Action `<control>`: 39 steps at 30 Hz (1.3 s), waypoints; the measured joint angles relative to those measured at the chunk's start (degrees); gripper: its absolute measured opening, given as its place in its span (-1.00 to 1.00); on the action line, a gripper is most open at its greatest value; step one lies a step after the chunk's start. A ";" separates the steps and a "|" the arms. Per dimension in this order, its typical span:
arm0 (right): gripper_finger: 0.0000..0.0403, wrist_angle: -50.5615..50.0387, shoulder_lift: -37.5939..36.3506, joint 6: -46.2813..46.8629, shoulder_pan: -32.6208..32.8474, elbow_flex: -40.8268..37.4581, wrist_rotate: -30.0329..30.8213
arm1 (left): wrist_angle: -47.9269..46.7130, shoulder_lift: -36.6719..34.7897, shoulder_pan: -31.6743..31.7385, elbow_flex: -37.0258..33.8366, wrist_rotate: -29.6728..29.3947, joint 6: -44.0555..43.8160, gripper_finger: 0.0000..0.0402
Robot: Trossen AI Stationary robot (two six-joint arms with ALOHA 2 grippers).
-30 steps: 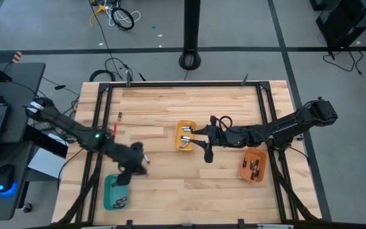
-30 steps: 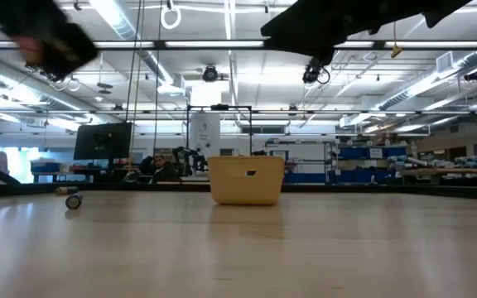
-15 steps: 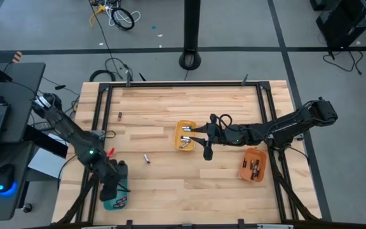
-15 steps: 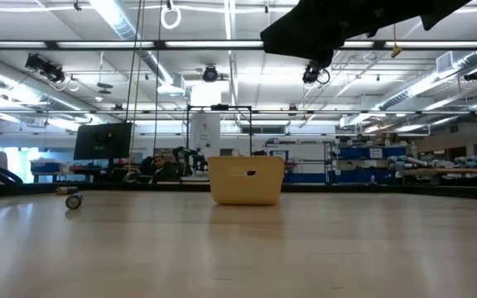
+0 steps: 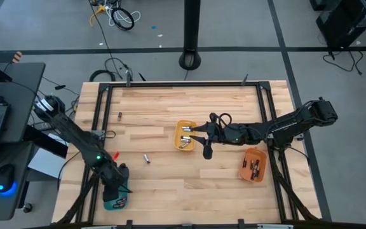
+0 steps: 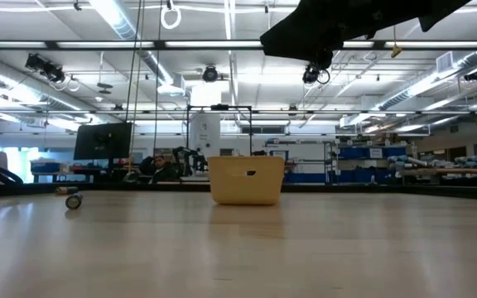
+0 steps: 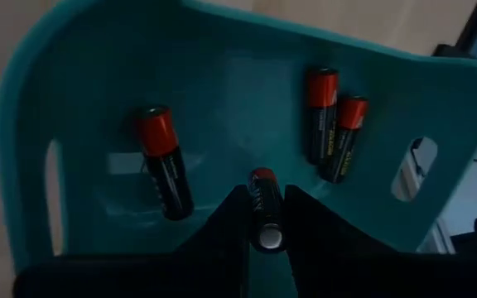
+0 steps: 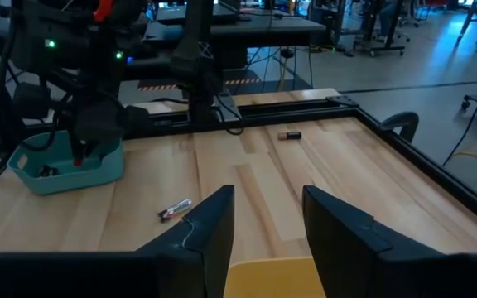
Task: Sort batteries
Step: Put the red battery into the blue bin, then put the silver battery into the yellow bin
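Above the worktop [image 5: 189,184], high view: the left pincer [image 5: 115,191] hangs over the teal tray [image 5: 117,202] at the near left corner. The right pincer [image 5: 196,131] reaches over the yellow tray [image 5: 184,136] at mid-worktop. An orange tray [image 5: 253,164] holding batteries sits at the right edge. Two loose cells lie on the bare wood: a silvery battery [image 5: 147,158] between the teal and yellow trays, and a dark battery [image 5: 119,116] near the far left edge.

Low view: the yellow tray [image 6: 247,180] stands at centre with the right arm [image 6: 338,21] dark overhead. A small battery [image 6: 73,201] rests on the wood well to one side of it.

Left wrist view: the left pincer [image 7: 263,236] is clamped on a held battery [image 7: 262,209], its fingers [image 7: 230,223] pressing on both sides of the cell, just above the floor of the teal tray [image 7: 89,99]. Three red-capped batteries lie in that tray: a single cell [image 7: 164,161] and a touching pair [image 7: 334,128].

Right wrist view: the right pincer [image 8: 268,217] stands apart with nothing between its fingers [image 8: 214,228], the yellow tray [image 8: 272,280] rim just beneath. Farther off lie the silvery battery [image 8: 175,209], the dark battery [image 8: 289,135] and the teal tray [image 8: 66,170], with the left arm [image 8: 85,99] over it.
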 joint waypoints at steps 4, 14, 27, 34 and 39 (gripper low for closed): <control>-0.24 0.02 0.00 -0.05 -0.14 0.00 0.00 | 0.02 0.77 0.00 0.00 -0.06 0.00 -0.71; -0.24 0.00 0.00 0.29 -0.14 0.00 -0.02 | -0.12 0.76 0.11 0.00 -1.42 -0.02 -0.35; -0.25 0.02 0.00 0.32 -0.16 0.00 -0.02 | -16.34 0.76 0.11 13.52 -5.73 8.25 -0.32; -0.26 0.02 0.00 0.08 -0.16 0.00 -0.02 | -27.60 0.69 3.26 24.62 -17.77 18.35 -0.37; -0.26 0.01 0.00 -0.10 -0.15 0.00 -0.02 | -28.37 0.69 10.90 25.54 -20.72 33.08 -0.62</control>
